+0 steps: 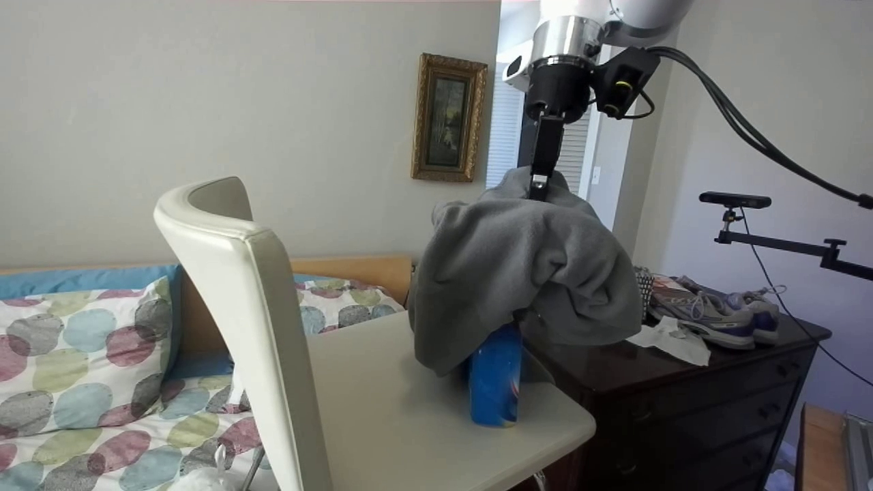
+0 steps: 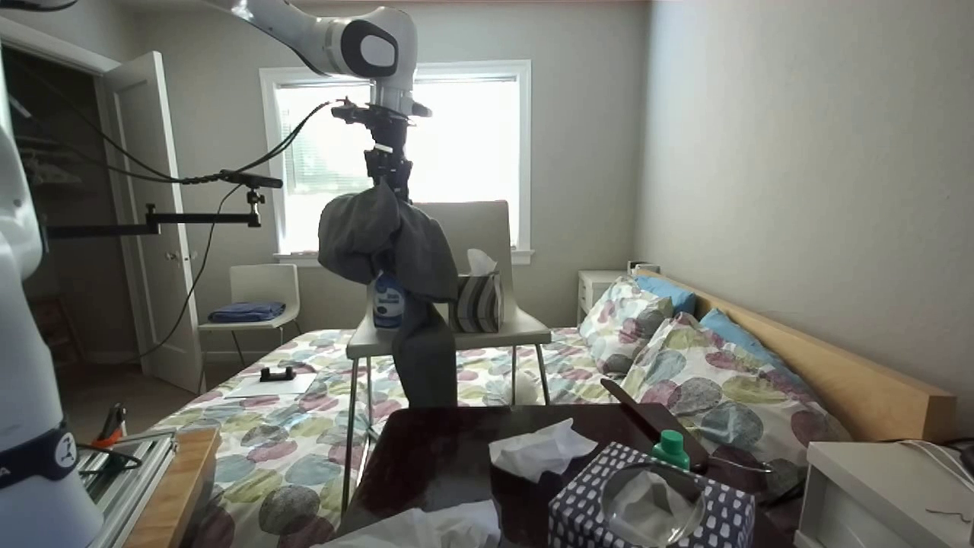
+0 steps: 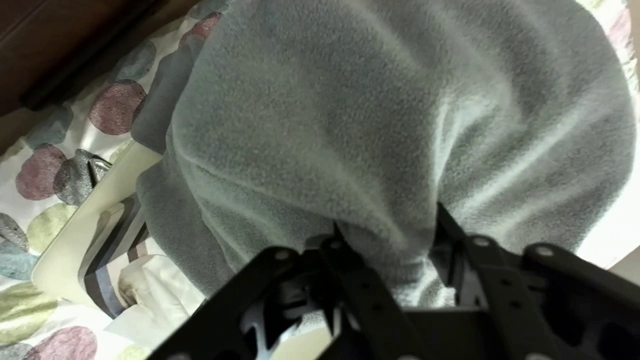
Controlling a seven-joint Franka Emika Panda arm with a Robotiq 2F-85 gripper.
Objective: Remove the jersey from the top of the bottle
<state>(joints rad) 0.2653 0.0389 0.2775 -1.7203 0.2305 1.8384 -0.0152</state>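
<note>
Gripper [image 3: 389, 240] closing on the jersey [image 1: 518, 266], and the wrist view has it plainly: black fingers [image 3: 357, 282] either side, a bunched fold of grey cloth between them. So the jersey hangs directly below, gathered to a peak at the fingertips, and in both exterior views it covers the top of the blue bottle [image 1: 495, 378]. Bottle upright, long axis vertical, standing on the seat of the cream chair [image 1: 382, 409], near the striped tissue box [image 2: 478, 304]; its top is hidden under the folds, so whether cloth touches it, no telling from here. Which way does the jersey point? Down from the fingertips, broad lobes spilling to both sides, and in an exterior view a long strip [image 2: 426, 365] drops past the near edge of the seat, its axis close to vertical. Upper part: too crumpled to give a single line. Now the writing: on the bottle, a pale oval label [image 2: 388, 302] faces an exterior view, its print too small to read. Low on the robot's base [image 2: 42, 510], a dark band [image 2: 30, 461] shows a round emblem [image 2: 66, 450] and, right at the edge of the view, a letter A.
</note>
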